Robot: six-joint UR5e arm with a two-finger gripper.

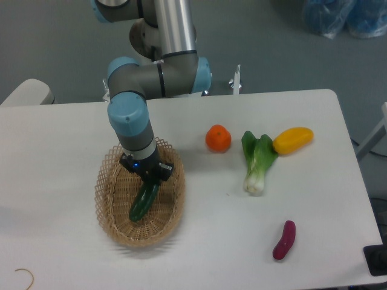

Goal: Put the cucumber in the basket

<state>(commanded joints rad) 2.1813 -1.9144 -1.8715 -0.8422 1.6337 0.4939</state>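
Observation:
The glossy dark green cucumber lies slanted inside the tan wicker basket at the table's left-centre, its lower end down on the basket floor. My gripper is lowered into the basket and its dark fingers are still shut on the cucumber's upper end. The arm's grey wrist hides the back rim of the basket.
An orange round fruit, a bok choy and a yellow vegetable lie to the right of the basket. A magenta eggplant-like piece rests near the front right. A thin curled wire sits at the front left corner.

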